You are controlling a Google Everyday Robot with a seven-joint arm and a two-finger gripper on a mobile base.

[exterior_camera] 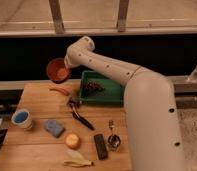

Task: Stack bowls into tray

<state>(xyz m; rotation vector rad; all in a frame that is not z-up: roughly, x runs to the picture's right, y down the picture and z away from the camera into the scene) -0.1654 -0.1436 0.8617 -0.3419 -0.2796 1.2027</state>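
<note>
The reddish-brown bowl (57, 69) with an orange-red inside hangs tilted in the air above the table's far left corner, its opening facing the camera. My gripper (66, 64) is at the bowl's right rim and holds it, at the end of the white arm (107, 65). The dark-green tray (112, 95) lies on the table just right of the bowl, partly hidden by the arm. A dark clump (92, 87) lies in the tray's left part.
On the wooden table (42, 107): an orange carrot-like piece (59, 91), a black-handled hammer (78, 114), a blue-and-white cup (22, 119), a blue sponge (54, 127), an orange fruit (72, 141), a black bar (100, 146), a metal scoop (112, 138), a banana peel (77, 162).
</note>
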